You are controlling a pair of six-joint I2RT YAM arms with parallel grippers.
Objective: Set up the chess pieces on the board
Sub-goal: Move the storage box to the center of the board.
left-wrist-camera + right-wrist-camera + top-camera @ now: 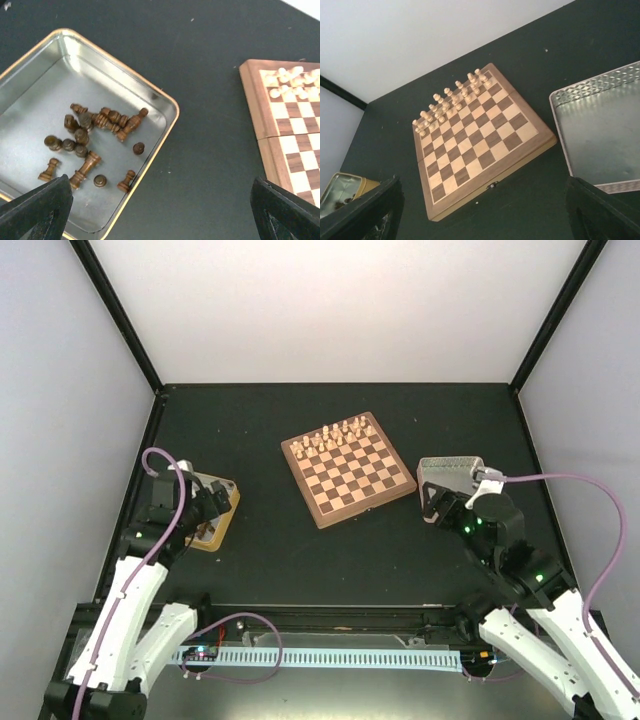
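Observation:
The wooden chessboard (348,468) lies mid-table, turned a little; it also shows in the right wrist view (480,145) and at the right edge of the left wrist view (292,130). Pale chessmen stand on its far two rows. Several dark-brown chess pieces (92,145) lie loose in a gold-rimmed tin (30,100) at the left. My left gripper (160,210) hovers over that tin's right edge, open and empty. My right gripper (485,210) is open and empty, in front of the board's near right side.
A silver tin (600,135) with an embossed rim stands right of the board (450,472), empty as far as it shows. The gold-rimmed tin shows at the left in the top view (222,502). Black frame posts and pale walls enclose the dark table.

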